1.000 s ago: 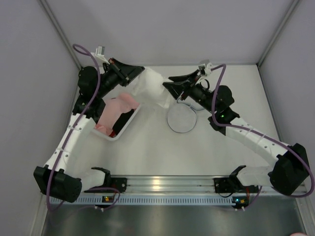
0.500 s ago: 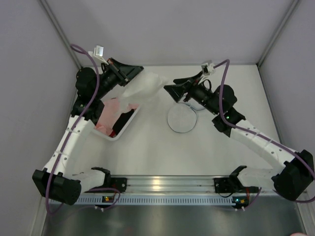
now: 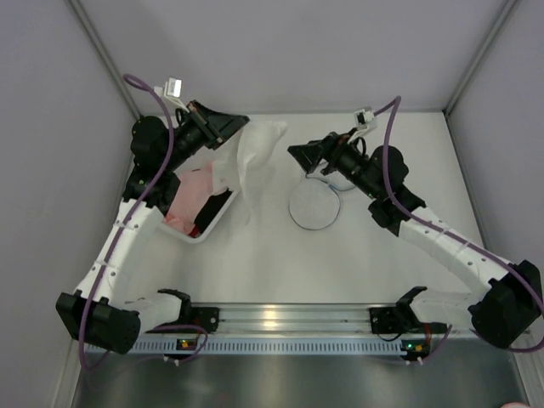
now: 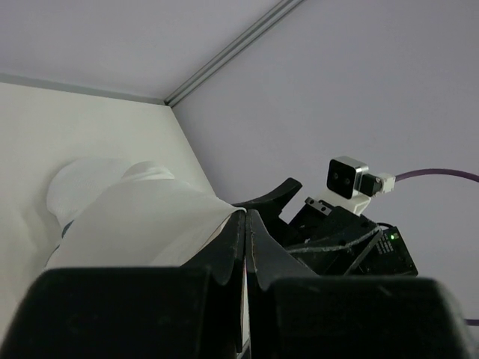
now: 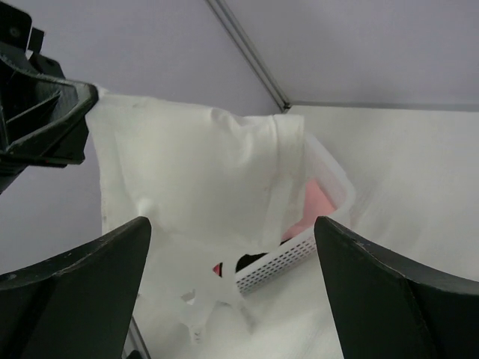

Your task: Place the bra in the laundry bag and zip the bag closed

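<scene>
The bra (image 3: 249,161), a soft white garment, hangs spread out from my left gripper (image 3: 244,125), which is shut on its top edge above the bin's far end. The left wrist view shows the jaws (image 4: 246,218) pinched on the white fabric (image 4: 142,224). My right gripper (image 3: 296,154) is open and empty, just right of the bra and apart from it. In the right wrist view its gap (image 5: 232,299) faces the hanging bra (image 5: 202,168). The laundry bag (image 3: 313,205), a round mesh pouch with a dark rim, lies flat on the table below the right gripper.
A white plastic bin (image 3: 212,226) sits at the left with a pink cloth (image 3: 191,192) and a black-and-red item (image 3: 218,204) inside; it also shows in the right wrist view (image 5: 299,250). Enclosure walls stand to the left, right and rear.
My right gripper has let go of the bra and drawn back to the right. The bra has dropped and now hangs from my left gripper alone.
</scene>
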